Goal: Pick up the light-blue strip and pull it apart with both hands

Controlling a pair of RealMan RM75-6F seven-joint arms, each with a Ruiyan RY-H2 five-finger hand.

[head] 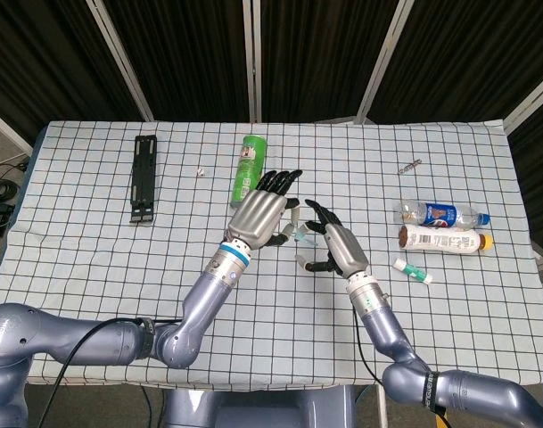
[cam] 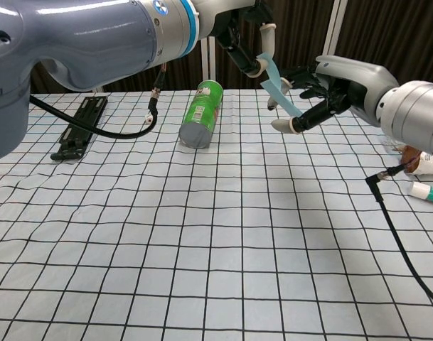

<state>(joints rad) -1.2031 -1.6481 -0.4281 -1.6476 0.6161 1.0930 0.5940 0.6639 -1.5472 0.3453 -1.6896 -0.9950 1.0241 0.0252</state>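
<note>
My left hand [head: 262, 209] is raised above the middle of the checked table and pinches the top end of the light-blue strip [cam: 279, 89] between thumb and finger. The strip hangs slanting down to the right from that hand [cam: 248, 39]. In the head view only a short piece of the strip [head: 300, 234] shows between the two hands. My right hand [head: 333, 248] is just right of it, with its fingers [cam: 281, 126] spread on either side of the strip's lower end. I cannot tell whether this right hand [cam: 326, 89] touches the strip.
A green can [head: 247, 165] lies behind the hands. A black folding tool [head: 144, 176] lies at the far left. Two bottles [head: 436, 214] [head: 442, 239] and a small tube [head: 412, 270] lie at the right. A cable [cam: 401, 241] runs from my right arm.
</note>
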